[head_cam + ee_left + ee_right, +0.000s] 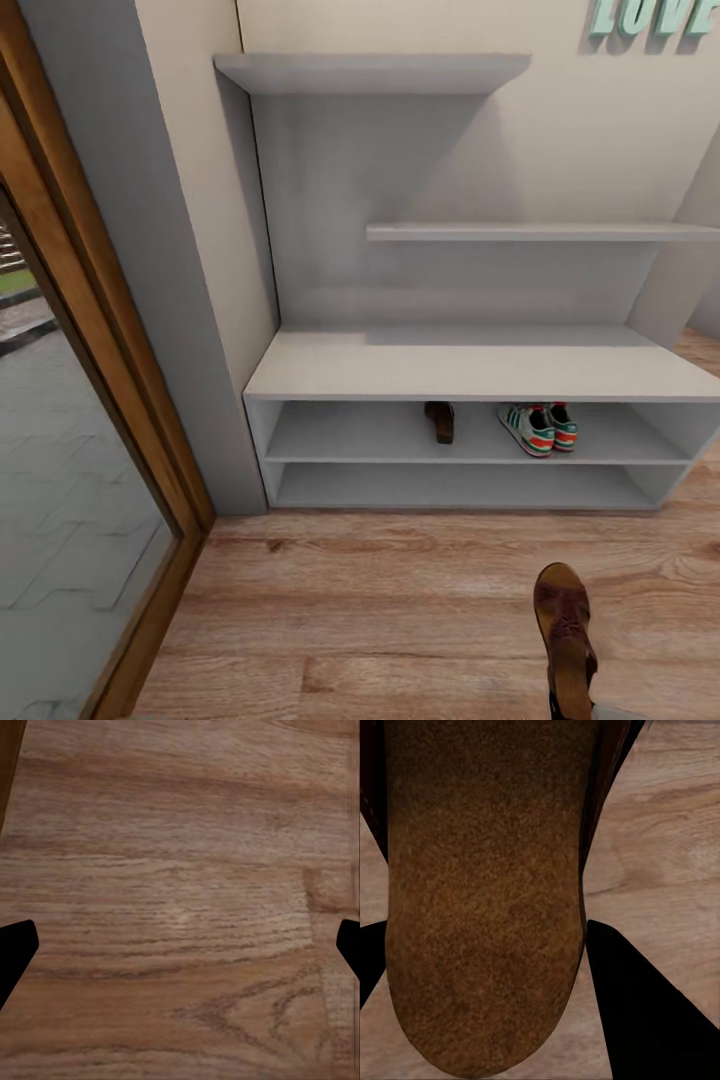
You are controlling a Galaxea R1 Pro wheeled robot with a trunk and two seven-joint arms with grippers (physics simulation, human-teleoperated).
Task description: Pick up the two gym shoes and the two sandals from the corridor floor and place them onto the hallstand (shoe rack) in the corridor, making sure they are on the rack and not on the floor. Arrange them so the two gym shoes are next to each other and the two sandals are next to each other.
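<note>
Currently, the right pincer point(487, 945) grips a brown sandal point(565, 625) between its fingers, above the floor point(350, 610) at 5 o'clock in the head view. Left pincer point(180, 952) stands wide, empty, over bare planks. On the rack point(470, 370), upper shelf: second sandal point(439, 420) at centre, both sneakers point(538, 428) together just beside it at 3 o'clock.

floor point(400, 610): wood-grain planks, light brown, low sheen
rack point(470, 372): smooth matt white-grey panels
held sandal point(484, 892): grainy, suede-like tan insole, matt; dark brown leather-look edge
shelf sandal point(439, 421): dark brown, leather-look
sneakers point(538, 428): white uppers, green stripes, red-orange patches
door frame point(90, 330): brown wood, slight gloss
wall point(600, 130): plain matt cream
</note>
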